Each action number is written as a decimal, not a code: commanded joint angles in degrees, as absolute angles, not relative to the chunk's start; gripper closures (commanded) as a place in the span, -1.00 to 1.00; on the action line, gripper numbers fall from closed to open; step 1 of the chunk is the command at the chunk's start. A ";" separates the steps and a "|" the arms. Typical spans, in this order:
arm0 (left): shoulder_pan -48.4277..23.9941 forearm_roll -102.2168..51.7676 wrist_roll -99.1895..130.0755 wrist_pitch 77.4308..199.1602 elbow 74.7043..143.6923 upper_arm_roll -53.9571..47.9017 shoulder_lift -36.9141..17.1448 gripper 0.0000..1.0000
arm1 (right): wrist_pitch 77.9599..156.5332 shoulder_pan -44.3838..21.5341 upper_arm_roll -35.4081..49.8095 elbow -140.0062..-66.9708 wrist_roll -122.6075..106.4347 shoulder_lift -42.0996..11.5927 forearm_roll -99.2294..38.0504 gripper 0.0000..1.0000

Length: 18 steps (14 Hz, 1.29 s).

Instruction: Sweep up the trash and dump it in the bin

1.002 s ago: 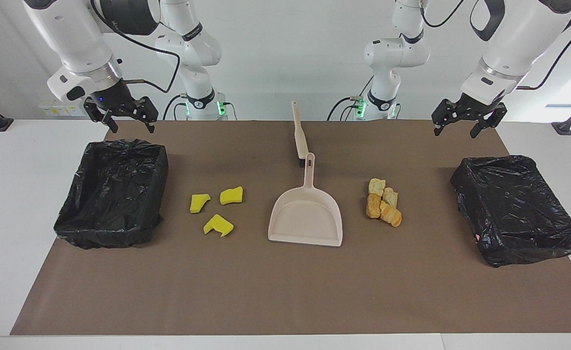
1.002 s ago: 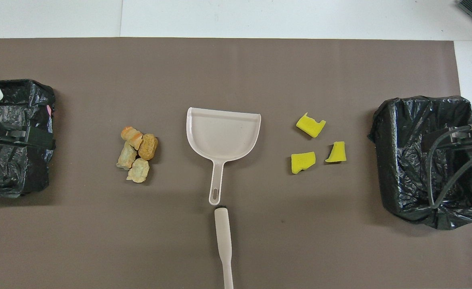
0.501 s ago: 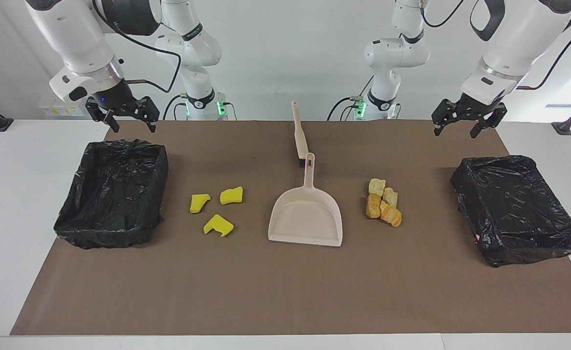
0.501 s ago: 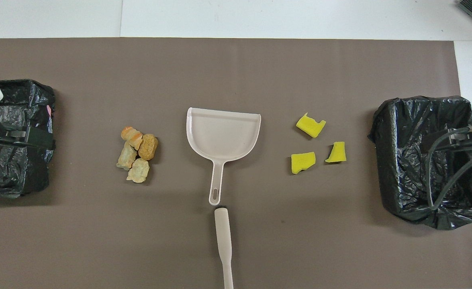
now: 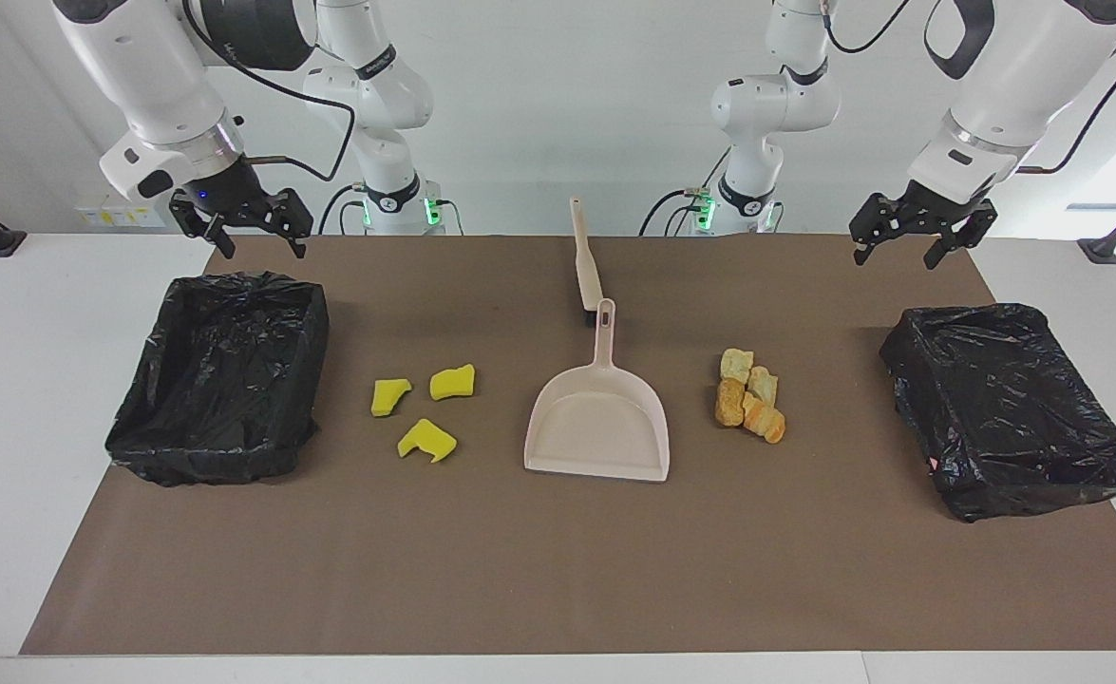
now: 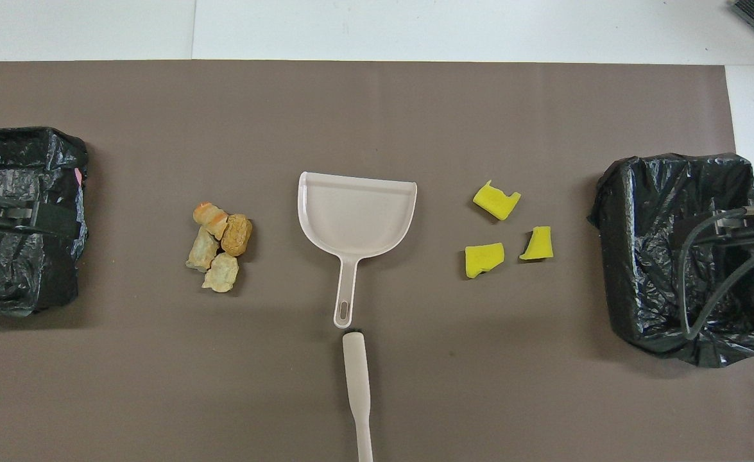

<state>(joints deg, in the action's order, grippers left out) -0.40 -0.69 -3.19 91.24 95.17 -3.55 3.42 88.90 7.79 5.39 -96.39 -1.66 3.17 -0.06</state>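
— Yellow sponge scraps (image 5: 425, 404), where do they lie?
— Three of them lie loose on the brown mat (image 5: 558, 570) that covers the surface, between the beige dustpan (image 5: 598, 418) and the black-lined bin (image 5: 220, 375) at the right arm's end. The four tan bread chunks (image 5: 749, 407) sit bunched together beside the dustpan toward the left arm's end, well short of the second black-lined bin (image 5: 1009, 408).
— And the brush?
— The beige brush (image 5: 584, 261) lies flat, nearer to the robots than the dustpan, its dark head just beside the tip of the dustpan's handle.
— How do the tools stand?
— The right tool (image 5: 239, 223) hangs in the air by its bin, fingers spread, gripping nothing. The left tool (image 5: 923, 228) hangs likewise by the other bin, fingers spread and empty. Both are well apart from the scraps, the brush and the dustpan.
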 commanded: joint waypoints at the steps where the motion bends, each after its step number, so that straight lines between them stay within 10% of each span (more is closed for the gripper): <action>1: 0.18 -0.70 -2.99 91.31 95.54 -2.90 4.92 -1.00 | 89.30 7.91 5.54 -98.35 -0.88 4.66 -1.14 -1.00; 18: -0.09 -0.88 -3.43 87.19 96.59 -3.16 6.59 -1.00 | 89.38 6.94 5.80 -99.23 -0.62 5.01 -1.06 -1.00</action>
<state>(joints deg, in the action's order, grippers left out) -0.22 -0.69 -3.21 88.24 95.22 -2.88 4.95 88.90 6.86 5.69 -97.48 -1.66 3.36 -0.06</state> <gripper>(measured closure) 0.000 0.000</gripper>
